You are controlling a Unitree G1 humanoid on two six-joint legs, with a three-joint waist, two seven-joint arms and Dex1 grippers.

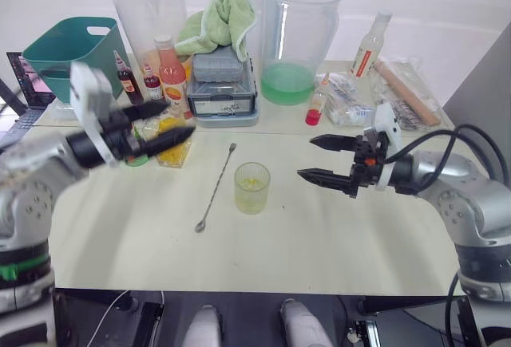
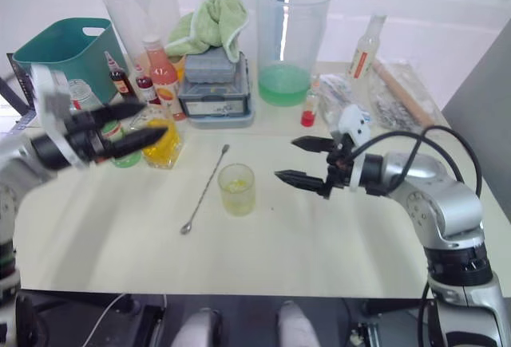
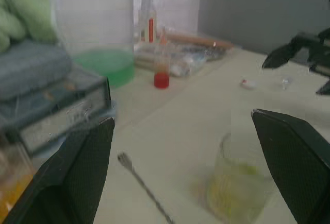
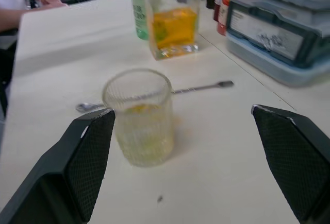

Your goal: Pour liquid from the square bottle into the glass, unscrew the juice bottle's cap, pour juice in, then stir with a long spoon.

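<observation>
One cream worktop (image 1: 319,235) carried everything. Two big clear pitchers (image 1: 301,36) stood at the back, and one square bottle (image 4: 172,26) stood beside one juice bottle (image 4: 140,13). One glass (image 1: 251,187) sat mid-worktop, one long spoon (image 1: 215,187) lying just beside it. Left gripper (image 1: 164,124) and right gripper (image 1: 323,158) each held their fingers wide, grasping nothing.

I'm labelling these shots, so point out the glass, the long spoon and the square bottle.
glass (image 1: 252,190), left eye view, ribbed side wall
long spoon (image 1: 215,188), left eye view, mid handle
square bottle (image 4: 174,28), right wrist view, yellow-filled body
</observation>
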